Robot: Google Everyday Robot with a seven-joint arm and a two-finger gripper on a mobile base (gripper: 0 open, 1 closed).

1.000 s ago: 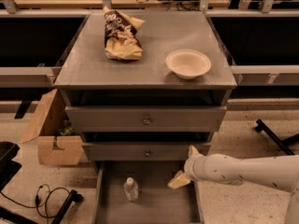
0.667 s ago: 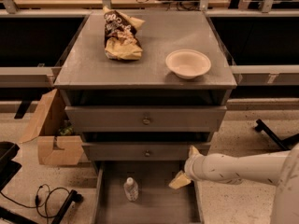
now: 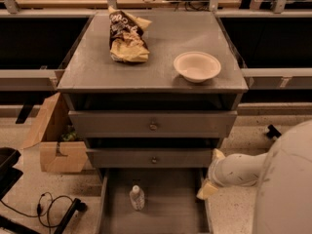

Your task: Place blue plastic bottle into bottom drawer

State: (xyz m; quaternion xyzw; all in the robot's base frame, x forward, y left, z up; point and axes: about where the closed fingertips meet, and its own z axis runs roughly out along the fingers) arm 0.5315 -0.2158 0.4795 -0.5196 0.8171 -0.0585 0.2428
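The blue plastic bottle [image 3: 137, 197], clear with a white cap and a pale label, stands upright in the left half of the bottom drawer [image 3: 170, 213], which is pulled out. My gripper [image 3: 210, 173] hangs at the drawer's right edge, well to the right of the bottle and apart from it. It is open and holds nothing. Its pale fingertips [image 3: 205, 191] point left toward the cabinet.
The two upper drawers [image 3: 153, 125] with round knobs are shut. On the cabinet top lie a chip bag [image 3: 126, 37] and a white bowl [image 3: 197, 66]. A cardboard box [image 3: 52, 140] and cables [image 3: 51, 206] are on the floor at the left. My arm fills the lower right.
My gripper has drawn back slightly to the right, away from the drawer, and my arm fills more of the lower right. The bottle has not moved.
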